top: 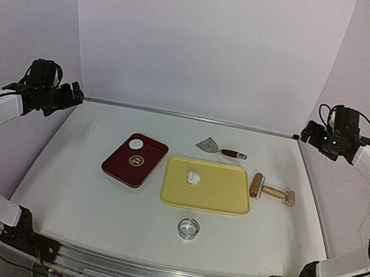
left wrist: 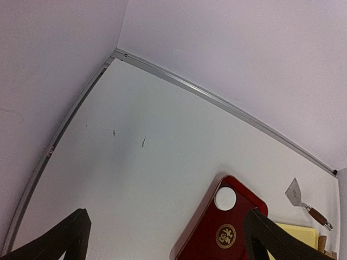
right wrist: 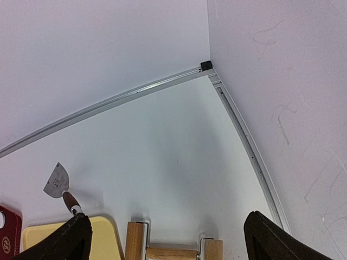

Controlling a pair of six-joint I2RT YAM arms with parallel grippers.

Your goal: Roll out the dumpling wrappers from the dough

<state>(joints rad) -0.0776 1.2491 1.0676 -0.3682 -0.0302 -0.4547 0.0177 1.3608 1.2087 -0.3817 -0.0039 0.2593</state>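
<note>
The dough (top: 194,178) is a small white lump on the yellow board (top: 222,194) at mid-table. One dumpling wrapper (top: 135,144), a small flat white disc, lies in the far corner of the red tray (top: 123,167); the left wrist view shows the same wrapper (left wrist: 225,199). My left gripper (top: 71,95) hangs high at the far left, open and empty, well apart from the tray. In its wrist view the left gripper (left wrist: 165,216) has table and part of the red tray between its fingers. My right gripper (top: 312,136) is raised at the far right, open and empty. The right gripper (right wrist: 167,216) looks down past the roller.
A wooden roller (top: 272,190) lies right of the board. A metal scraper (top: 219,148) with a brown handle lies behind the board. A shiny ring cutter (top: 189,228) sits in front of it. Metal rails edge the table at back and sides.
</note>
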